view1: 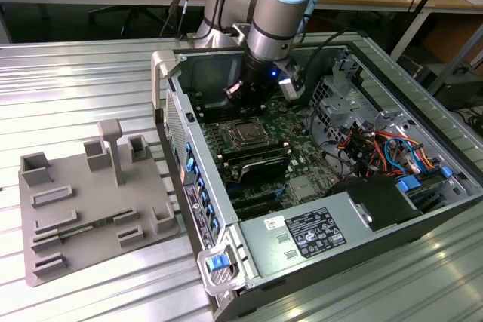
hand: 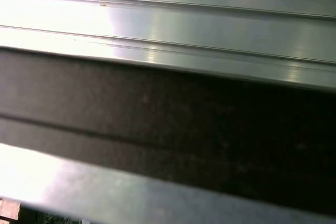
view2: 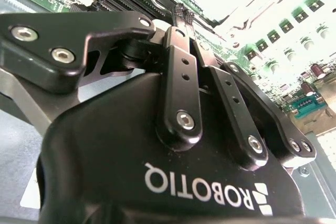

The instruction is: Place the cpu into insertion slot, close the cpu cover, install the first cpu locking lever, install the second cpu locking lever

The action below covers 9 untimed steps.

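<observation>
My arm (view1: 275, 5) reaches down into the open computer case (view1: 423, 209), which lies on its side on the ribbed metal tabletop (view1: 75, 88). My gripper (view1: 243, 90) hangs low over the green motherboard (view1: 298, 186), just above the far edge of the insertion slot (view1: 245, 132). In the exterior view the slot shows a silvery-grey square in its middle, which looks like the cpu (view1: 247, 133) seated inside; the thin metal cpu cover (view1: 235, 122) seems to frame it, but I cannot tell whether it lies fully flat. The locking levers are too small to make out. In the second wrist view the black linkages of my gripper (view2: 181, 11) converge toward one point; my jaws look pressed together, nothing between them. A grey parts holder (view1: 87, 201) sits on the tabletop at the exterior view's left, well apart from the case.
</observation>
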{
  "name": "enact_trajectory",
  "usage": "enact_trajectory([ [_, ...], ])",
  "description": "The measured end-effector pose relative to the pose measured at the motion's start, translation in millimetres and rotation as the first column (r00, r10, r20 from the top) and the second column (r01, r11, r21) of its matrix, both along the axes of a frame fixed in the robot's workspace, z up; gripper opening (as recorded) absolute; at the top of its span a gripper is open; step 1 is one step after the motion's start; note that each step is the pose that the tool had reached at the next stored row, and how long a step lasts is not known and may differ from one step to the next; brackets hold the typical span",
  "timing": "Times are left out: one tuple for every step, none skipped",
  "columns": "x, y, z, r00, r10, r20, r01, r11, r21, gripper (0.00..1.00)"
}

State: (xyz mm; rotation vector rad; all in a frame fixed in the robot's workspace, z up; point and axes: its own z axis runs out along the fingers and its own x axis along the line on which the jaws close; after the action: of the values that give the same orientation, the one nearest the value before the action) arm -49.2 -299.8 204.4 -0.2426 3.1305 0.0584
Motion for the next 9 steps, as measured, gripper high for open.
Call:
enact_trajectory([
  [0.2, 0.0, 0.0, 1.0000, 0.000, 0.0000, 0.000, 1.0000, 0.0000, 0.11],
  [0.4, 0.0, 0.0, 1.0000, 0.000, -0.0001, 0.000, 1.0000, 0.0000, 0.11],
  [0.7, 0.0, 0.0, 1.0000, 0.000, -0.0001, 0.000, 1.0000, 0.0001, 0.11],
  [1.1, 0.0, 0.0, 1.0000, 0.000, -0.0001, 0.000, 1.0000, 0.0000, 0.11],
  [1.5, 0.0, 0.0, 1.0000, 0.000, -0.0001, 0.000, 1.0000, -0.0001, 0.11],
  [1.7, 0.0, 0.0, 1.0000, 0.000, 0.0000, 0.000, 1.0000, 0.0000, 0.11],
  [1.9, 0.0, 0.0, 1.0000, 0.000, 0.0000, 0.000, 1.0000, 0.0001, 0.11],
  [1.9, -0.1, -0.1, 1.0000, 0.000, 0.0001, 0.000, 1.0000, 0.0001, 0.11],
  [2.0, -0.2, -0.1, 1.0000, 0.000, 0.0000, 0.000, 1.0000, 0.0002, 0.11],
])
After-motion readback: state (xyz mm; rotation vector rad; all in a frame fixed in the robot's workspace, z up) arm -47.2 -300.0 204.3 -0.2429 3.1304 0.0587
